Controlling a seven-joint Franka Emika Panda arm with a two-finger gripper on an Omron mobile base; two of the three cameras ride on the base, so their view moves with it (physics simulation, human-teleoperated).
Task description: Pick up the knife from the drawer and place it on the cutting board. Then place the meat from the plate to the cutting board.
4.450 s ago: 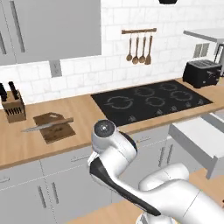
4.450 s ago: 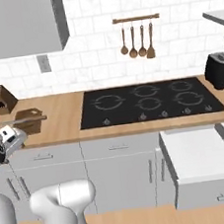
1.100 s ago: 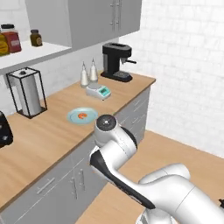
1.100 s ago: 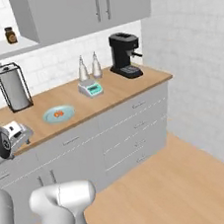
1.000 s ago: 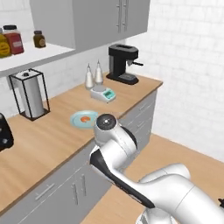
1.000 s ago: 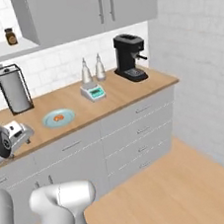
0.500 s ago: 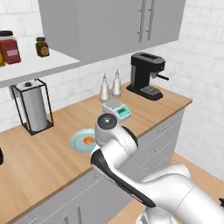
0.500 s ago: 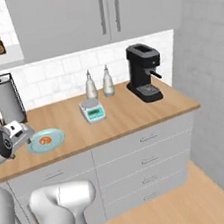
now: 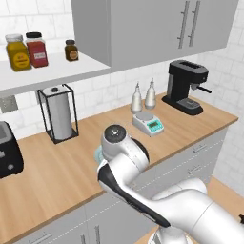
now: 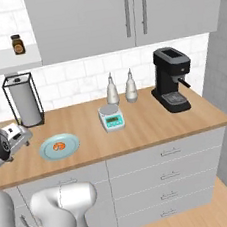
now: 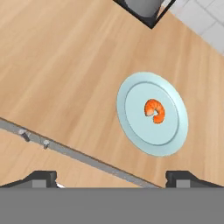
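The pale blue-green plate lies on the wooden counter, a short way in from its front edge. The meat, a small curled orange-red piece, rests near the plate's middle. My gripper hangs above the counter's front edge, short of the plate, open with its fingertips wide apart and nothing between them. In the right base view the plate with the meat sits just right of my hand. In the left base view my arm hides most of the plate. The knife, the cutting board and the drawer are out of view.
A paper towel holder stands behind the plate. To the right are a small kitchen scale, two bottles and a black coffee machine. A black toaster stands at the left. Wall cabinets and a jar shelf hang overhead.
The base has driven along the counter, so the whole scene has shifted from the stove and cutting board to this stretch. The plate now lies closer and more central below my hand.
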